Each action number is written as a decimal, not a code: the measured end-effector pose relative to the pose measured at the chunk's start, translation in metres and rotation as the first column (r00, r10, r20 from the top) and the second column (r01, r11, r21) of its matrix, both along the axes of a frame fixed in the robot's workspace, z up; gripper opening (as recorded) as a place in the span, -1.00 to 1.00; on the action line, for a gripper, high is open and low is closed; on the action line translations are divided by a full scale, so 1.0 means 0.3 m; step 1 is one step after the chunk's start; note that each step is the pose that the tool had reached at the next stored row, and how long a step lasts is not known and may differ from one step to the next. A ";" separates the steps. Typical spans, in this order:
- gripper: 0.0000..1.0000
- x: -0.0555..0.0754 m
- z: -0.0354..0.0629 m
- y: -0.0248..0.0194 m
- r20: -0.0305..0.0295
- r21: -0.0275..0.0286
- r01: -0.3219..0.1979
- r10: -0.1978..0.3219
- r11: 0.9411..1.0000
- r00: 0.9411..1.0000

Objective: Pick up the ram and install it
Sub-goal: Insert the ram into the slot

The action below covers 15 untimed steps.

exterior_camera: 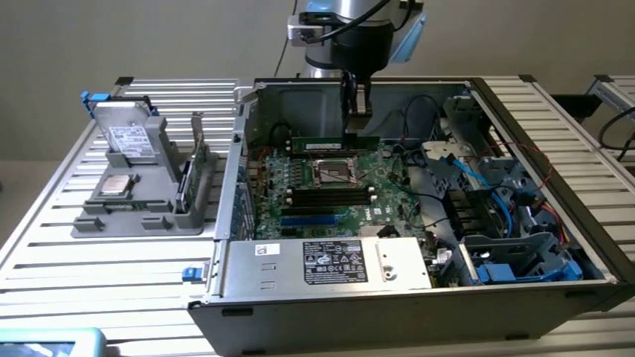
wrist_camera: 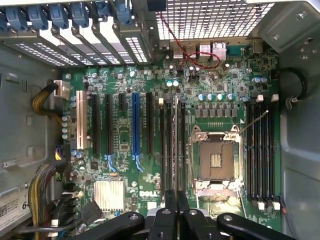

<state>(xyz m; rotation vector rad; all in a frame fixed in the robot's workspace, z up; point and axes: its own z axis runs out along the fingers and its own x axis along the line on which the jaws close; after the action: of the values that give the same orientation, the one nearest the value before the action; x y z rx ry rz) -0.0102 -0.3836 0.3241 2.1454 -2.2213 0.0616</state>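
Nearest the wrist camera, the black pincer (wrist_camera: 173, 212) is seen pinched on the ram (wrist_camera: 174, 145), a slim green circuit-board stick held edge-on over long black slots (wrist_camera: 162, 150). "DELL" is printed in white on the green motherboard (wrist_camera: 122, 150). At the exterior view's left, a grey plastic tray (exterior_camera: 139, 216) is set on the slatted metal table (exterior_camera: 59, 275) beside the open grey computer case (exterior_camera: 397, 320), whose white label (exterior_camera: 334, 262) cannot be read.
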 end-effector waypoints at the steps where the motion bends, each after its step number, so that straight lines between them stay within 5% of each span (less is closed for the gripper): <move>1: -0.76 0.000 -0.004 0.003 0.000 0.000 -0.001 0.001 1.000 1.000; 8: -0.76 0.001 -0.017 0.007 -0.012 -0.002 -0.007 0.007 1.000 1.000; 15: -0.76 0.006 -0.034 0.007 -0.012 -0.007 -0.007 0.006 1.000 1.000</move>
<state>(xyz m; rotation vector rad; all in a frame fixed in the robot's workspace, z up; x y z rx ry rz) -0.0084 -0.3814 0.3139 2.1435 -2.2042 0.0564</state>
